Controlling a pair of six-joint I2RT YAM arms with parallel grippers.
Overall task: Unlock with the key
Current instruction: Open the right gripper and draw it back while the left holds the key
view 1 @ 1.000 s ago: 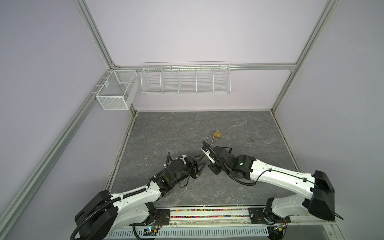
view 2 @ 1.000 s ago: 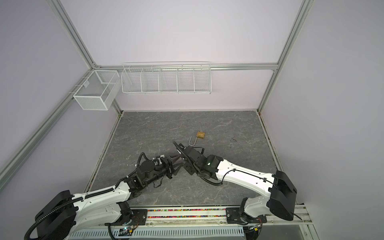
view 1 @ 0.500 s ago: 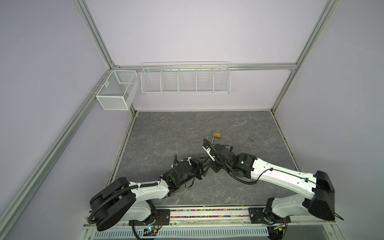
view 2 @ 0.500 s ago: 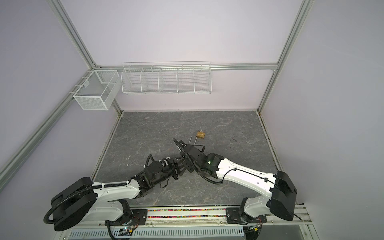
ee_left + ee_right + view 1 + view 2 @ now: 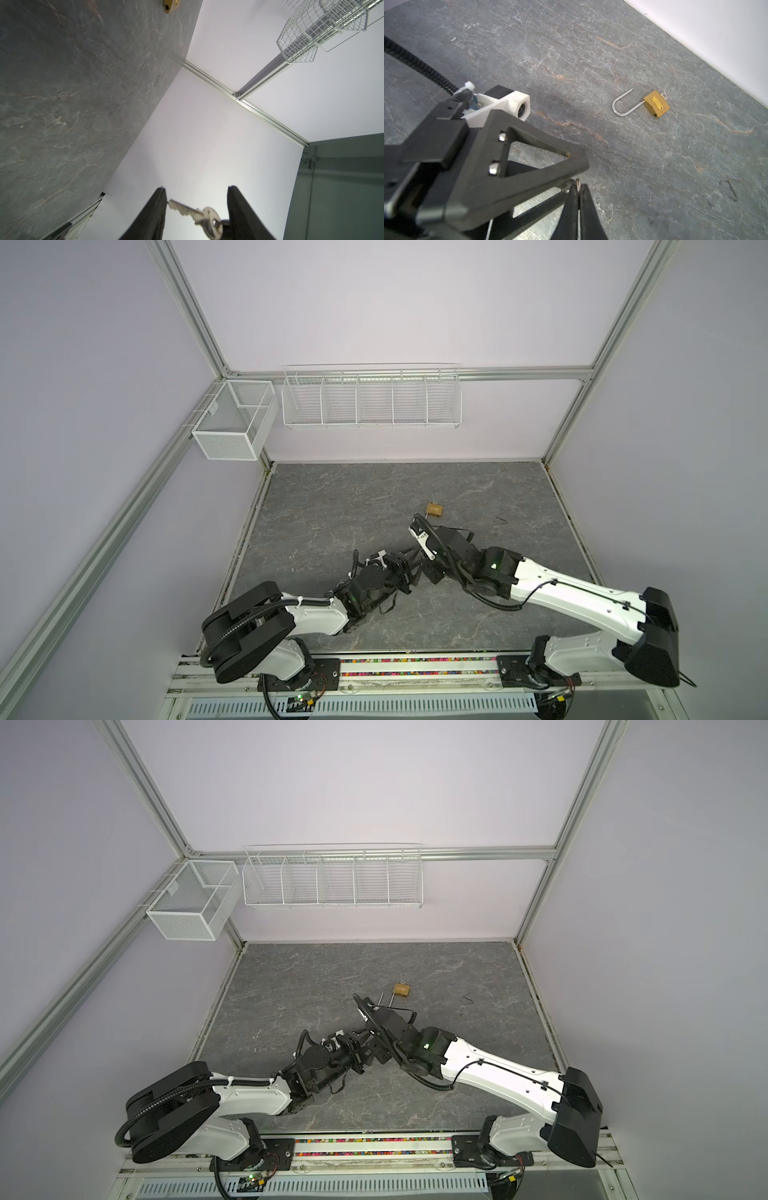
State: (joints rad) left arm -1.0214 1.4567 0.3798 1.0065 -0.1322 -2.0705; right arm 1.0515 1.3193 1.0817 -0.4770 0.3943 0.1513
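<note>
The brass padlock (image 5: 435,510) (image 5: 402,990) (image 5: 656,104) lies on the grey table behind the grippers. Its steel shackle (image 5: 623,104) is swung open, and a small metal ring (image 5: 662,93) sticks out of its far end. In both top views my two grippers meet at mid-table. The right gripper (image 5: 577,186) (image 5: 430,572) is shut on a thin metal edge, the head end of the silver key (image 5: 187,209). That key lies across the gap of my left gripper (image 5: 196,189) (image 5: 411,566), whose jaws stand apart. The key's tip touches one finger (image 5: 160,207).
White wire baskets (image 5: 372,400) (image 5: 232,427) hang on the back wall and the left frame post. A dark scuff (image 5: 500,519) marks the table to the right of the padlock. The walls enclose the table on three sides.
My left arm has folded lower and its gripper has slid right, up against the right gripper, with its jaws slightly narrower. The right arm has shifted slightly right, and the padlock has stayed put.
</note>
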